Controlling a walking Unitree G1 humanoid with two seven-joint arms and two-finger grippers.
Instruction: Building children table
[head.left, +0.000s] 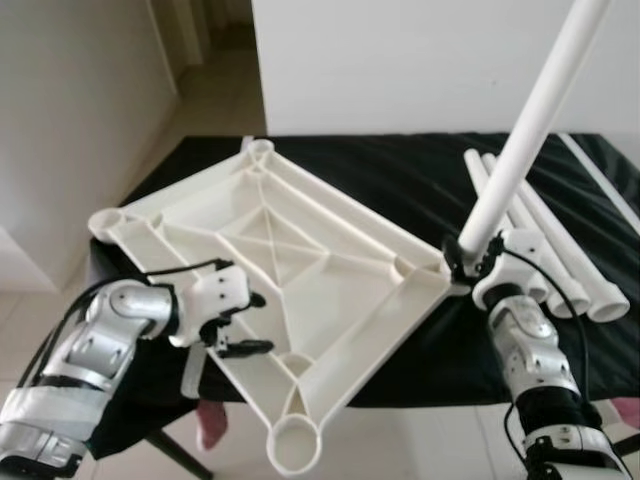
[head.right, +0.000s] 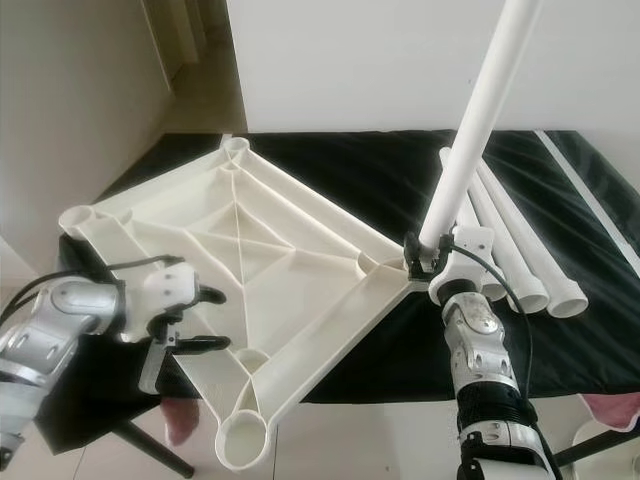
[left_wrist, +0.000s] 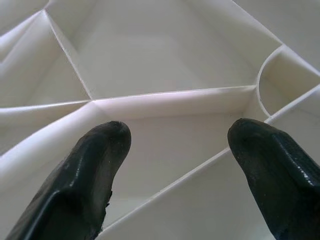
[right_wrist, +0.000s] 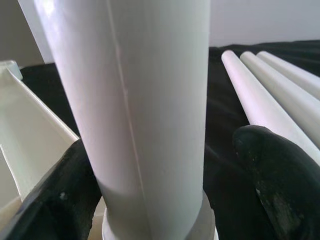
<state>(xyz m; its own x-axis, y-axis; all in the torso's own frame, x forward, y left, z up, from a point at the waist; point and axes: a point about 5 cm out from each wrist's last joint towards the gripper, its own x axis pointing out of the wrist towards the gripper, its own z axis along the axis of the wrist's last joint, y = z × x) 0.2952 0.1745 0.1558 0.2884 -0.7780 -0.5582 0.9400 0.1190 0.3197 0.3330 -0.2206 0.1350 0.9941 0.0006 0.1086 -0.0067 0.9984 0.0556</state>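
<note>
A cream plastic tabletop (head.left: 300, 290) lies upside down on a table (head.left: 420, 180) draped in black cloth, its ribbed underside up and a round leg socket at each corner. It sits cornerwise: its near corner socket (head.left: 295, 445) juts out past the table's near edge over the pale floor (head.left: 400, 445), and its left corner reaches the table's left edge.

The right tool (head.left: 470, 262) is at the tabletop's right corner, its two black fingers (right_wrist: 275, 180) on either side of a white leg tube (head.left: 530, 120) that stands in that socket and leans up and to the right. The right wrist view shows one finger against the tube and a gap between the tube and the other.

The left tool (head.left: 245, 322) hovers over the tabletop's near-left rim, fingers spread wide and holding nothing.

Spare leg tubes (head.left: 560, 250) lie side by side just right of the right tool, their open ends toward the near edge. Bare black cloth stretches beyond the tabletop toward the far wall (head.left: 400, 60).
</note>
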